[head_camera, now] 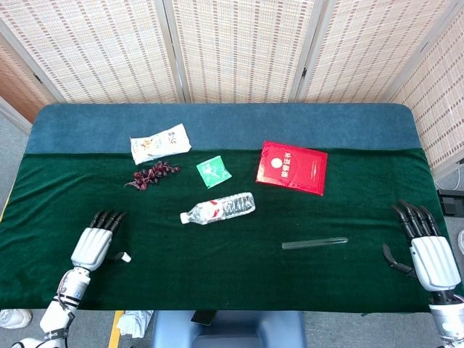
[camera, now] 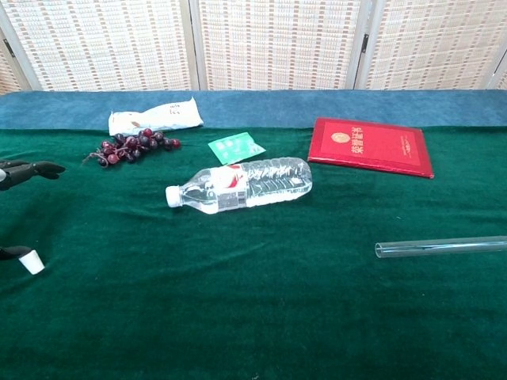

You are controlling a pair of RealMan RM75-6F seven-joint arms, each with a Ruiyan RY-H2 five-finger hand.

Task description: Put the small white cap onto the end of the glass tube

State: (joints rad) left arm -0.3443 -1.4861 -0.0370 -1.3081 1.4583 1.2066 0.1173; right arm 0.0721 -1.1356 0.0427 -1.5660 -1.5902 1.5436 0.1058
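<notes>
Head view. Your left hand (head_camera: 93,244) lies flat near the table's (head_camera: 217,119) front-left corner, fingers straight and pointing away from you. The small white cap (head_camera: 126,257) sits at the tip of its thumb. Whether the thumb only touches it or pins it, this view cannot tell; nothing is wrapped around it. Your right hand (head_camera: 428,250) hovers over the far right edge, fingers stretched out, thumb apart, holding nothing. The glass tube (head_camera: 315,243) lies on the green cloth between centre and right hand, roughly crosswise, well apart from the cap. That split reads as deliberate: cap for the left, tube for the right, so each hand can lift its piece and meet in the middle.

Clutter sits further back: water bottle (head_camera: 217,209) on its side, red booklet (head_camera: 291,167), green sachet (head_camera: 213,171), grapes (head_camera: 152,175), white packet (head_camera: 159,143). None blocks either reach.

Chest view. Only dark fingertips of the left hand (camera: 24,171) show at the left margin, above the cloth. The cap (camera: 32,262) stands on the cloth with a dark thumb tip against it. The tube's (camera: 440,247) open end points left, toward the cap, which suits capping from that side. The right hand is outside this frame.

Judgement: the task is not yet begun; securing the cap comes first.
</notes>
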